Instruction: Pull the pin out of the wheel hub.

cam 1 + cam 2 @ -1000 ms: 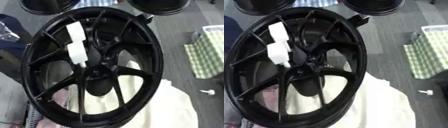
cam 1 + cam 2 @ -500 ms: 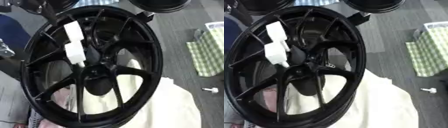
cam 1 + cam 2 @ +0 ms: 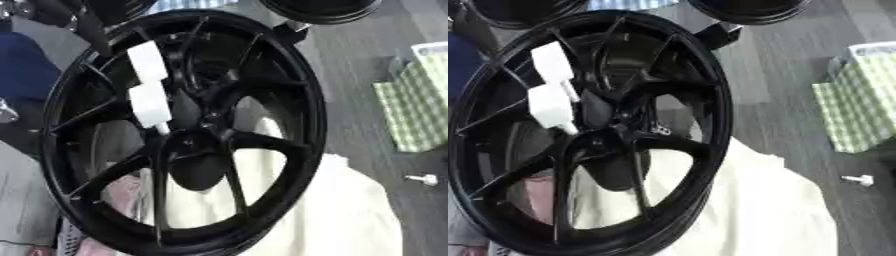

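My view has drifted, and a dark gripper has come in at the upper left. The white pin [image 3: 149, 85] sits rigid in the heavy black wheel hub [image 3: 188, 145]; I'd grip its upper block. Only part of one hand shows.

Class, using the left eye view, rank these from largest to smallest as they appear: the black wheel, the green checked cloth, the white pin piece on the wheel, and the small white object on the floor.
1. Black wheel, which fills most of the view.
2. Green checked cloth, partly cut off at the right edge.
3. White pin piece on the wheel, nearer the camera than the floor, so it may look larger.
4. Small white object on the floor.

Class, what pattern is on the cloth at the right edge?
The cloth has a green and white check, clearest in the left eye view.
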Controlling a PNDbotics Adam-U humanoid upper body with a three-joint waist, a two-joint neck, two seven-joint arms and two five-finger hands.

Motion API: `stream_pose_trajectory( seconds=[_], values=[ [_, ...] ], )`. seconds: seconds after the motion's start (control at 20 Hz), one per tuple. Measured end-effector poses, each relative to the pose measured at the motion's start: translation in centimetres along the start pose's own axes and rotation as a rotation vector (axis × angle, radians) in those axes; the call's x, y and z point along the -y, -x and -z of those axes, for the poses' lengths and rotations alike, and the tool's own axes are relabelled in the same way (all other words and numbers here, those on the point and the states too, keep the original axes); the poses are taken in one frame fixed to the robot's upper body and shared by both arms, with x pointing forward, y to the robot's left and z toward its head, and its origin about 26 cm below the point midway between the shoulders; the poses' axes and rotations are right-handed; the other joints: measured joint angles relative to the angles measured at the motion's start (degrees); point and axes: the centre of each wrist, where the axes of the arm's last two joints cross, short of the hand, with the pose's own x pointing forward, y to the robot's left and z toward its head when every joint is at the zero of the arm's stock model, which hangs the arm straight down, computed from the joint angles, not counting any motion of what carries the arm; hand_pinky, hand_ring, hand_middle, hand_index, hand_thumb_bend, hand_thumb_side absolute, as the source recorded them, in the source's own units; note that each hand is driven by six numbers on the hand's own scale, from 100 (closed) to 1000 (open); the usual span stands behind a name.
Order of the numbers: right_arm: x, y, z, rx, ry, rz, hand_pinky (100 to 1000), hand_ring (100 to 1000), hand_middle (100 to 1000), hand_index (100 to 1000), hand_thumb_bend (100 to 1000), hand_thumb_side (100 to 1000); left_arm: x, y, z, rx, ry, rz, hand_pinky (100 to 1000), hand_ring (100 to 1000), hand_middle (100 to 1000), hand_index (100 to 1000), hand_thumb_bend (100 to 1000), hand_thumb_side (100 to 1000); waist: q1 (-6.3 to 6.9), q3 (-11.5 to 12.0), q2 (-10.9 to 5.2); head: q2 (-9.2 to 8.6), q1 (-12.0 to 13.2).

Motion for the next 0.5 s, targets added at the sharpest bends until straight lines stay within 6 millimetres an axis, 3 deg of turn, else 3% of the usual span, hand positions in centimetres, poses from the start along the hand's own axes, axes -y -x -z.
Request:
stream_pose_trajectory(
  seconds=[0.5],
  values=[
    [0.0, 0.0, 0.0, -0.004, -0.004, 0.004, 606, 655, 553, 665, 100, 511, -1.6, 0.6, 1.6, 0.004, -0.063, 0.041, 874, 857, 789, 863, 553, 100, -0.14, -1.08, 1.19, -0.73, 0.09]
  ],
)
